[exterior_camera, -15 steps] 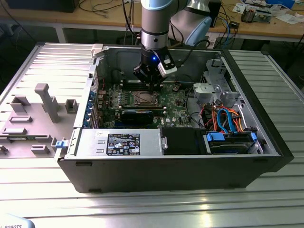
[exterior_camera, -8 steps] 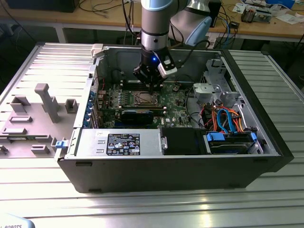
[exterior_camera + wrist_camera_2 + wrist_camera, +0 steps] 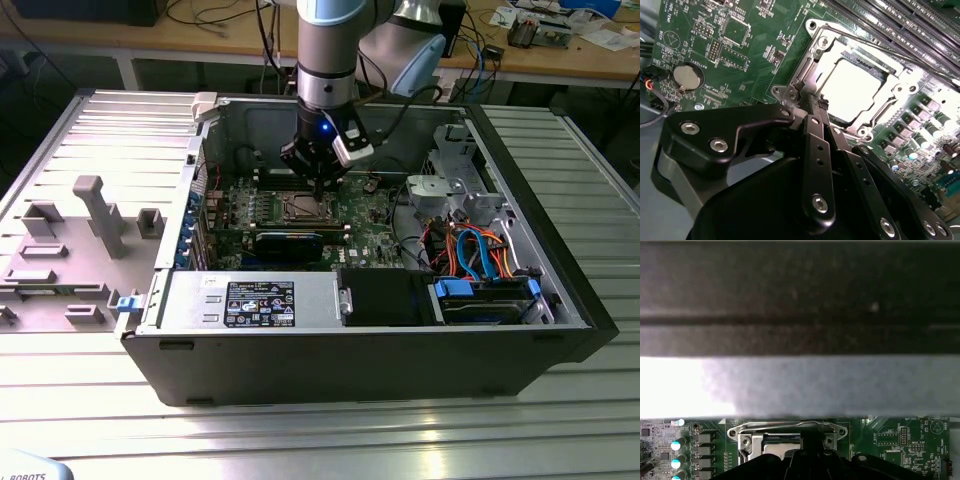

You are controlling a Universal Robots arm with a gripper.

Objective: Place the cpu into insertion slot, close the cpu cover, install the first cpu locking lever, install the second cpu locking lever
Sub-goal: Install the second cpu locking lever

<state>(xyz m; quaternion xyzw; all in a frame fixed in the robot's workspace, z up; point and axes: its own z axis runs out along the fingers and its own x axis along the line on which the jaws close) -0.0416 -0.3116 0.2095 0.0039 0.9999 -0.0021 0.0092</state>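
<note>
CPU (image 3: pixel 857 90), its pale metal top glaring under the light, lies flat in the insertion slot (image 3: pixel 815 75) near the middle of the green motherboard (image 3: pixel 370 220), and the cpu cover (image 3: pixel 900 92) is folded down over it, the silvery frame ringing the chip on all sides. In the second wrist view the tool (image 3: pixel 821 102) has its black fingers drawn together to a narrow tip with nothing between them, and that tip sits right at the socket frame's corner by a screw; whether it touches the metal cannot be told. In the exterior view the tool (image 3: pixel 322 185) hangs straight down over the socket, inside the open computer case (image 3: pixel 560 330) that lies on its side on the ribbed metal tabletop (image 3: pixel 300 440). A thin wire lever (image 3: pixel 785 425) runs along one edge of the frame in the first wrist view. Room is tight: long memory slots (image 3: pixel 900 25) run close along the socket's far edge, at about 1 o'clock from it in the second wrist view, and a row of small capacitors (image 3: pixel 920 135) crowds the side at 4 o'clock. A coin battery (image 3: pixel 687 77) sits well apart at 9 o'clock. In the exterior view a black card (image 3: pixel 288 245) lies just at 6 o'clock of the socket, and blue and orange cables (image 3: pixel 470 250) bunch at 3 o'clock.
</note>
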